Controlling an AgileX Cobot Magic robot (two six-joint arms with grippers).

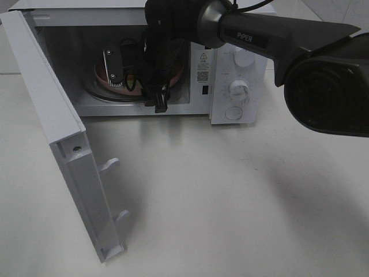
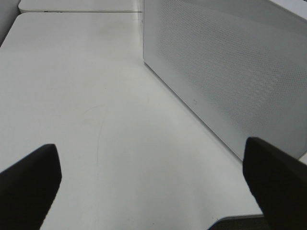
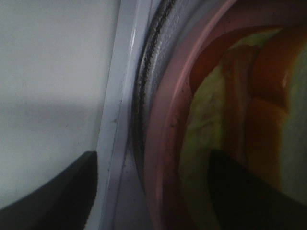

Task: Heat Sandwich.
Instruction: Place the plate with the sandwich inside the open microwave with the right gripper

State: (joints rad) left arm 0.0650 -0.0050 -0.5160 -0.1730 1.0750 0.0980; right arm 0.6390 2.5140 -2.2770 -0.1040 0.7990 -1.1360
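Note:
The sandwich [image 3: 216, 110] lies on the round pink plate [image 3: 163, 143], which rests on the glass turntable [image 3: 142, 72] inside the open microwave [image 1: 236, 86]. My right gripper [image 3: 148, 191] reaches into the cavity and is open. It straddles the plate's rim, with one finger [image 3: 53, 191] outside the plate and the other over the sandwich. In the high view the right gripper [image 1: 124, 75] hides the sandwich, and only a bit of the plate [image 1: 102, 74] shows. My left gripper [image 2: 153, 191] is open and empty above the table, beside the microwave's perforated side wall [image 2: 230, 72].
The microwave door [image 1: 63, 144] stands swung wide open to the left, its latch hooks pointing over the white table [image 1: 230, 208]. The control panel with two knobs [image 1: 238, 88] is on the microwave's right. The right arm's body [image 1: 323, 75] looms over the right of the high view.

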